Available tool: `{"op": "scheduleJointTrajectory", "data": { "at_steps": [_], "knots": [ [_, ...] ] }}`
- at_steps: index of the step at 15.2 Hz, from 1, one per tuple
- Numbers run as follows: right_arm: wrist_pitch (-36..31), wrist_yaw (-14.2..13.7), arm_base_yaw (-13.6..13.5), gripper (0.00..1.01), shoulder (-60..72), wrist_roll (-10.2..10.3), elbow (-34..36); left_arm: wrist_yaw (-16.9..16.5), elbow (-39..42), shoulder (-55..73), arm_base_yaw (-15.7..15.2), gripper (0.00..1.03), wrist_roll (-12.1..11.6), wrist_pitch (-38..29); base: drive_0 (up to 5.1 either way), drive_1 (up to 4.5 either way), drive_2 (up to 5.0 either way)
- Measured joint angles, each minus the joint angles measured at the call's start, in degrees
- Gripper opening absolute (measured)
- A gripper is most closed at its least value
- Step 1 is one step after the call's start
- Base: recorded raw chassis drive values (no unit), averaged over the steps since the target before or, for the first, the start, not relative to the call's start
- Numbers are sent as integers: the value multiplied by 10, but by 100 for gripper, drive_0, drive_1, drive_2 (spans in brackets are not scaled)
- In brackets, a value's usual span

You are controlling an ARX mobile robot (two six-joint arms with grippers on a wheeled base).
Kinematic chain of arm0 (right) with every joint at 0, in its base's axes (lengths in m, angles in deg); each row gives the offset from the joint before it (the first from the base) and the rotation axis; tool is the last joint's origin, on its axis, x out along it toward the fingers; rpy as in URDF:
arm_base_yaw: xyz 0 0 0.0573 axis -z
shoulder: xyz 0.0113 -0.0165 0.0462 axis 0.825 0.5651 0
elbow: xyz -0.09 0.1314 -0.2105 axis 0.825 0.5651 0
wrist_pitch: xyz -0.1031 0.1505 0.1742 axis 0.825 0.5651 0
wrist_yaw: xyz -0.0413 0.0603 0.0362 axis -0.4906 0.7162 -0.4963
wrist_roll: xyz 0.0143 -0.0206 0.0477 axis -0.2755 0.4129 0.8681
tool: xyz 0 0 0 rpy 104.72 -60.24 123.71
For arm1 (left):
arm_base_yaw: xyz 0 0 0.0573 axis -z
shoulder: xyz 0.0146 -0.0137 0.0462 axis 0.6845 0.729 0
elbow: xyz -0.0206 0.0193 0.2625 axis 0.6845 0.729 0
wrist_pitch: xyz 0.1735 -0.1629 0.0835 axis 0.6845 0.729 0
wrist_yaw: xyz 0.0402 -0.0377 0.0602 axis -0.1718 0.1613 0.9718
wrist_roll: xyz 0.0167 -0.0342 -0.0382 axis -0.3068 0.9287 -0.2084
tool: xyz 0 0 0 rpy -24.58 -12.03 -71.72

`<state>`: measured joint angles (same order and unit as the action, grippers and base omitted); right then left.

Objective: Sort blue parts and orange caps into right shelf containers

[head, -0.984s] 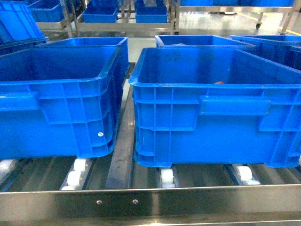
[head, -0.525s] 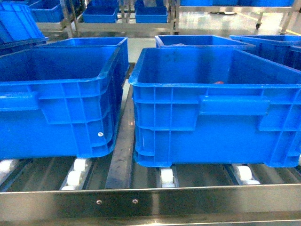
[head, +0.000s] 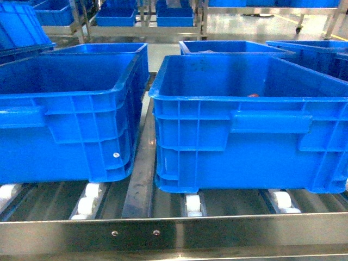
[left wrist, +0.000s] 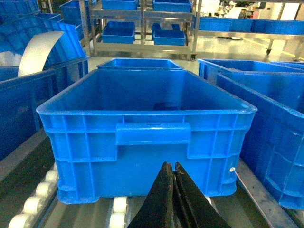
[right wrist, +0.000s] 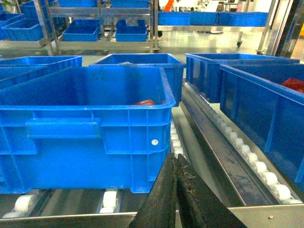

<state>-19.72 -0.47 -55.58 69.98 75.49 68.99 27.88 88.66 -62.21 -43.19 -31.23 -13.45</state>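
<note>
Both grippers moved a little | left gripper (left wrist: pixel 174 167) closed, empty | right gripper (right wrist: pixel 174 159) closed, empty | crates (head: pixel 250 125) unchanged

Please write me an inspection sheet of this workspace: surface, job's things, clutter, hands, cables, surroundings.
Surface: steel roller shelf with white rollers.
Job's things: two large blue crates side by side, left crate and right crate; an orange piece shows low inside the right crate; blue parts not seen.
Clutter: nothing seen.
Hands: left hand shut, empty; right hand shut, empty.
Cables: nothing seen.
Surroundings: more blue crates on the racks behind.
</note>
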Motion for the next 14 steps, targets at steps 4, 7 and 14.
{"op": "scheduleJointTrajectory", "data": {
  "at_steps": [4,7,14],
  "knots": [
    [49,0,0,2,-51,0,0,0,0,-67,0,2,0,66,0,0,0],
    [123,0,0,2,-104,0,0,0,0,-101,0,2,0,99,0,0,0],
    [172,0,0,2,-169,0,0,0,0,-213,0,2,0,216,0,0,0]
  ]
}}
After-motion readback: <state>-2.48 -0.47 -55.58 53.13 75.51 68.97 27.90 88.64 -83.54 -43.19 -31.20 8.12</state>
